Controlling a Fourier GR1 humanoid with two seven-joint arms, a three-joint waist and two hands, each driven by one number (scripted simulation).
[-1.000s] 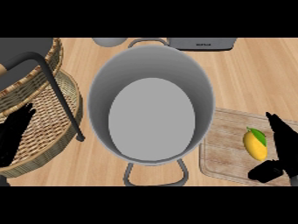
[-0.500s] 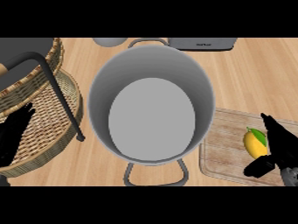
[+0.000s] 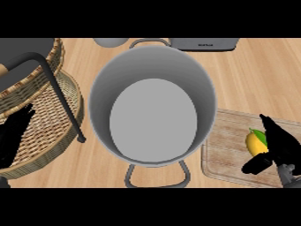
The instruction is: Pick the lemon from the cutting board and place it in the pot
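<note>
Here, by descending size.

1. pot (image 3: 107, 84): grey, deep, 2 loop handles, mid-counter. All places below are given from it.
2. wicker basket (image 3: 55, 110): left of the pot, close against its wall, with a dark bar handle arching over it.
3. cutting board (image 3: 224, 150): right of the pot, just beside the rim on the near side.
4. right hand (image 3: 283, 148): over the board's half farthest from the pot. Its fingers are curled part-way round the lemon's outer flank, and the thumb is hooked at the lemon's near end.
5. left hand (image 3: 6, 139): over the basket, fingers straight, holding nothing, resting.
6. lemon (image 3: 255, 142): on the board, right of the pot, not yet lifted.

Risk, as judged: the lemon is rounded, and with the thumb bearing on 1 tip only it may roll out of the curl on lifting. Carried low, it may strike the pot's tall rim.
</note>
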